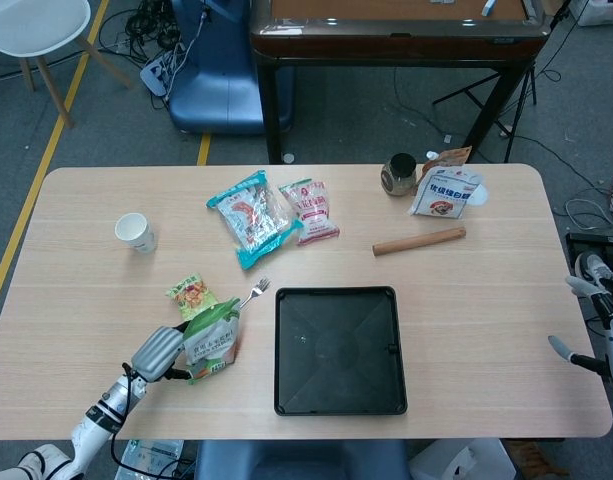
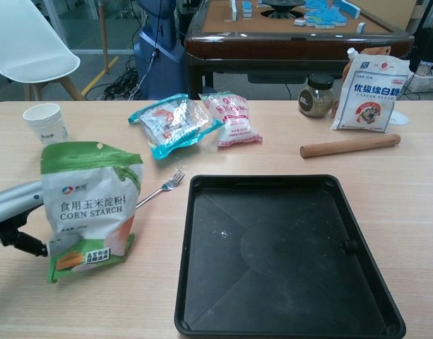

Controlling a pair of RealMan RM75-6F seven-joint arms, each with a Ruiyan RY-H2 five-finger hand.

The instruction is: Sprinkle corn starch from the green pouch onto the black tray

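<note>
The black tray (image 1: 338,350) lies flat on the table (image 1: 76,290), near its front edge, and serves as the landmark here. Left of the tray, the green pouch (image 2: 89,206) labelled corn starch stands upright on the table, its printed face toward the chest camera. The left hand (image 1: 158,352) grasps it from behind on the side away from the tray; the fingers (image 2: 15,239) are mostly hidden by the pouch. A fork (image 2: 163,186) lies just beside the tray's left rim, tines pointing toward its far left corner. Farther left and back from the tray stands a white paper cup (image 1: 135,232). Behind the tray lie a teal snack bag (image 1: 250,217) and a pink packet (image 1: 309,210), side by side. A wooden rolling pin (image 1: 419,241) lies behind the tray's far right corner, with a glass jar (image 1: 398,174) and a white bag (image 1: 444,192) beyond it. The right hand (image 1: 598,325) hangs off the table's right edge, well apart from the tray, its fingers spread and holding nothing.
</note>
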